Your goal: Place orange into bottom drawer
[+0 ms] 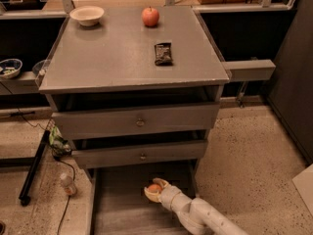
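Note:
The orange (154, 188) is a small round orange fruit held between the pale fingers of my gripper (154, 192). The gripper reaches in from the lower right, over the floor of the open bottom drawer (122, 204), just in front of the middle drawer's face. The gripper is shut on the orange. The drawer is pulled out at the cabinet's foot, with a pale grey floor. I cannot tell whether the orange touches the floor of the drawer.
A grey cabinet top (117, 58) carries a white bowl (87, 15), a red apple (150, 16) and a dark snack packet (163, 53). Two upper drawers (139, 123) with small knobs stand slightly out. A small bottle (67, 183) and cables lie on the floor at left.

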